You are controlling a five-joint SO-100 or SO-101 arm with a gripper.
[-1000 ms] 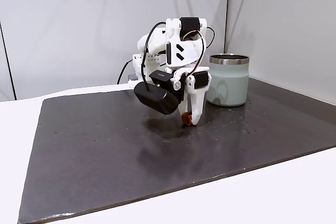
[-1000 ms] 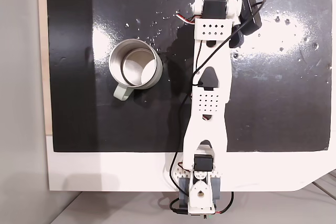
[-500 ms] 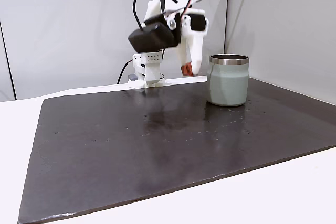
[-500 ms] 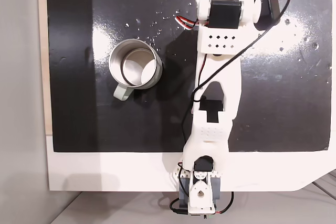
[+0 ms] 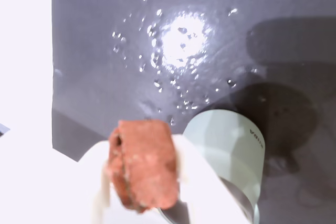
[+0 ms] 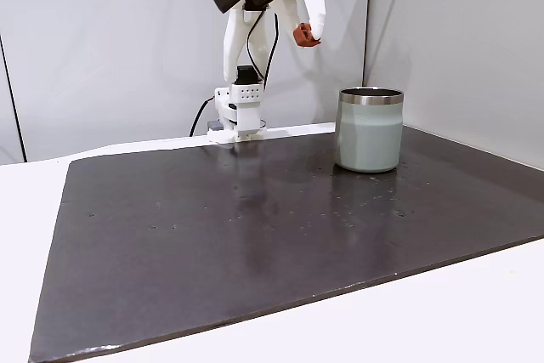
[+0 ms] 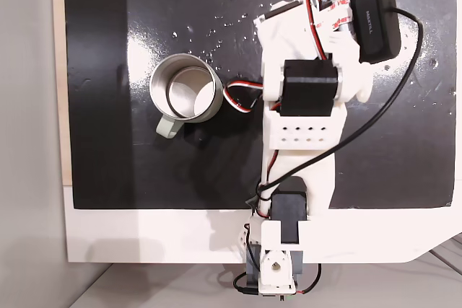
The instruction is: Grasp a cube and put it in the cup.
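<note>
Reddish-brown and bumpy, the tiny cube (image 5: 143, 163) is sitting squeezed tight between the white fingers of the claw (image 6: 304, 34), high in the air. In the wrist view, the squat pale grey-green cup with a shiny steel rim (image 5: 229, 153) is standing on the dark tabletop (image 5: 115, 66), at about 3 o'clock from the cube.

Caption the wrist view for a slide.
Gripper holds the terracotta cube above the dark mat, pale cup just beside.
</note>
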